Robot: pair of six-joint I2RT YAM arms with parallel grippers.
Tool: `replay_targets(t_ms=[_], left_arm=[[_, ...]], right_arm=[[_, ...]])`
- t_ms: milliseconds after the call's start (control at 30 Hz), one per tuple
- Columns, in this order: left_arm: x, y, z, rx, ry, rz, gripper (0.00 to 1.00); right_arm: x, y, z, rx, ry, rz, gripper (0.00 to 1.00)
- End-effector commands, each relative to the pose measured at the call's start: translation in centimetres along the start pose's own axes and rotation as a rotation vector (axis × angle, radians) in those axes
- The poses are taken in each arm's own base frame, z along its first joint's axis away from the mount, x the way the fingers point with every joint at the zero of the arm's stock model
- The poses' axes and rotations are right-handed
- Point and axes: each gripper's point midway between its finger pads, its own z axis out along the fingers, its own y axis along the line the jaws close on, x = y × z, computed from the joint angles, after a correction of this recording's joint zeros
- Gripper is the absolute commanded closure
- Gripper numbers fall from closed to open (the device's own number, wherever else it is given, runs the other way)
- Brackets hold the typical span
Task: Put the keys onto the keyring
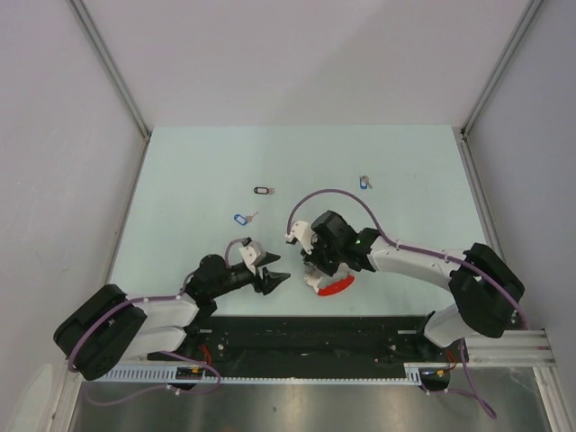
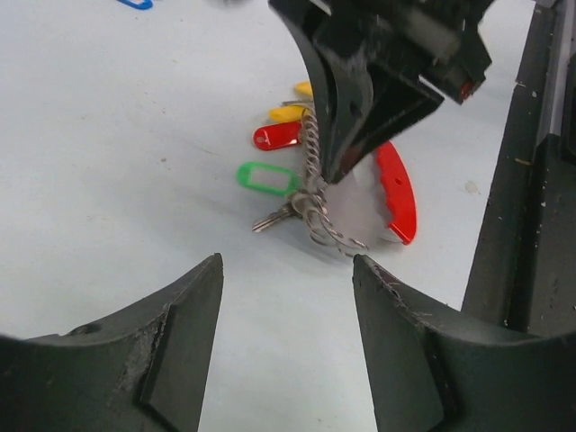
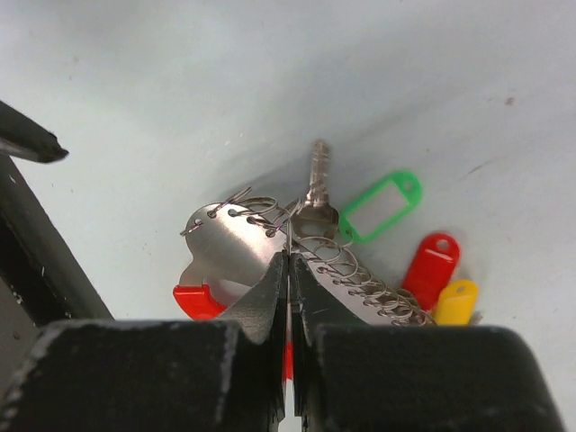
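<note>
The keyring lies on the table near the front edge: a red curved band, a silver plate with wire rings, and keys with green, red and yellow tags. My right gripper is shut at one of the plate's thin wire rings, reaching down on it from above. My left gripper stands open just left of the keyring, nothing between its fingers. Loose keys lie farther back: a blue-tagged one, a black-tagged one and another blue-tagged one.
The black rail of the arm mounts runs close along the keyring's near side. Metal frame posts edge the pale green table.
</note>
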Motion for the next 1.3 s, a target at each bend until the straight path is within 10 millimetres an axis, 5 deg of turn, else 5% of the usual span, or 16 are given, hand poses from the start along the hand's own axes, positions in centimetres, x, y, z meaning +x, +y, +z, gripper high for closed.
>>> replay_targets(t_ms=[0,333,533,767,1067,1267], left_arm=[[-1.0,0.3,-0.7,-0.044,-0.072,-0.018,0.34],[-0.6,0.1,-0.9,-0.038,-0.045,-0.024,0.31],[-0.4,-0.2,-0.7,-0.021,-0.031,-0.029,0.28],[-0.3,-0.3,0.0,0.009,0.004,-0.014,0.25],[-0.3,-0.5,2.9,0.103,0.074,0.017,0.26],[-1.2,-0.1,4.1,0.099,0.03,-0.026,0.26]], right_arm=[[0.6,0.3,0.4,-0.03,0.086,-0.07,1.0],[1.8,0.1,2.1,-0.061,0.197,-0.096,0.98],[1.2,0.2,1.8,-0.064,0.176,-0.071,0.77],[-2.3,-0.8,-1.8,-0.017,0.02,0.05,0.66],[-3.1,-2.7,-6.5,-0.007,-0.305,0.451,0.62],[-2.2,-1.0,-5.4,-0.055,-0.426,0.643,0.65]])
